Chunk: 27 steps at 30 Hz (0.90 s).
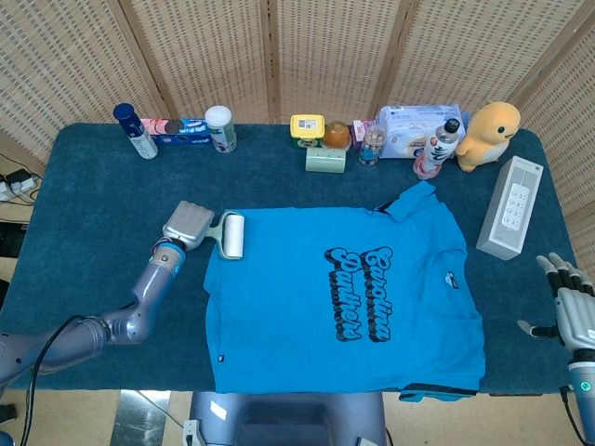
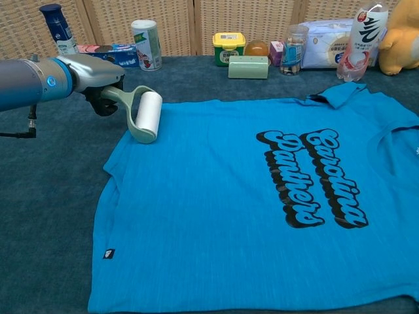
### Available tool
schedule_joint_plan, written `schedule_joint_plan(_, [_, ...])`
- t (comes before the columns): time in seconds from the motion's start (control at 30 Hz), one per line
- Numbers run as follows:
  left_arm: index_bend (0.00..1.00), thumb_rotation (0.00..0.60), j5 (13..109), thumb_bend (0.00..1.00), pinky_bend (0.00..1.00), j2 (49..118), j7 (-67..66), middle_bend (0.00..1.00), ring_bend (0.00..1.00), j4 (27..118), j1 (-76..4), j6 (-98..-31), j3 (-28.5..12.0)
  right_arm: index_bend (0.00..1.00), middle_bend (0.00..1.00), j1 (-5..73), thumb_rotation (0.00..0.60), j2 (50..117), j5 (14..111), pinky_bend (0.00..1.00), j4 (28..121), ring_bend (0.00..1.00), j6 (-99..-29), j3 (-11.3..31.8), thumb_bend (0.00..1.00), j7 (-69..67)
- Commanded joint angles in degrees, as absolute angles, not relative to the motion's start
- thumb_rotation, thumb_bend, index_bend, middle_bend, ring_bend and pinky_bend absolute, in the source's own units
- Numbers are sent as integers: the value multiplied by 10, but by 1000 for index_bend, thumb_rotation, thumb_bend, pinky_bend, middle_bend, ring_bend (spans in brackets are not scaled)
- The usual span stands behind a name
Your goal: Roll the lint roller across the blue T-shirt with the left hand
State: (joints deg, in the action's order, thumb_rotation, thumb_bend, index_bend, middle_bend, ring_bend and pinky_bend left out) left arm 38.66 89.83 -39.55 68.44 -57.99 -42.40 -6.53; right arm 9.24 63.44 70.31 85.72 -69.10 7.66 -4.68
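The blue T-shirt [image 1: 344, 293] [image 2: 262, 209] with black lettering lies flat on the dark blue table cover. My left hand [image 1: 187, 225] [image 2: 97, 78] grips the pale green handle of the lint roller [image 1: 231, 235] [image 2: 146, 114]. The white roll rests on the shirt's bottom hem, with the hand just off the shirt to the left. My right hand [image 1: 565, 302] hangs open at the table's right edge, holding nothing; the chest view does not show it.
Bottles, small boxes and jars [image 1: 316, 139] line the back edge, with a tissue pack [image 1: 414, 128] and an orange plush toy [image 1: 488, 135] at the back right. A white box [image 1: 509, 206] lies right of the shirt.
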Motion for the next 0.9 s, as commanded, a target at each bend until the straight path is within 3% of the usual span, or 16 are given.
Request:
schedule_joint_plan(0.03, [91, 600, 390, 257, 426, 867, -372, 91, 76, 710, -578, -382, -55, 25, 0, 92, 600, 635, 704, 0, 857, 0, -691, 76, 0, -47])
schedule_joint_plan(0.1, [2, 600, 386, 174, 332, 856, -365, 3, 3, 724, -578, -378, -53, 25, 0, 92, 600, 635, 705, 0, 857, 0, -692, 75, 0, -47])
schedule_joint_plan(0.3, [0, 600, 450, 13, 201, 826, -319, 0, 0, 767, -558, -420, -58, 25, 0, 91, 600, 633, 709, 0, 860, 0, -694, 74, 0, -48])
schedule_joint_plan(0.63, [0, 600, 564, 2, 148, 739, -248, 0, 0, 883, -479, -534, -44, 25, 0, 87, 600, 627, 729, 0, 876, 0, -709, 70, 0, -51])
schedule_joint_plan(0.9, [0, 600, 682, 1, 115, 682, -200, 0, 0, 934, -337, -735, 18, 25, 0, 89, 600, 639, 751, 0, 869, 0, -719, 60, 0, -34])
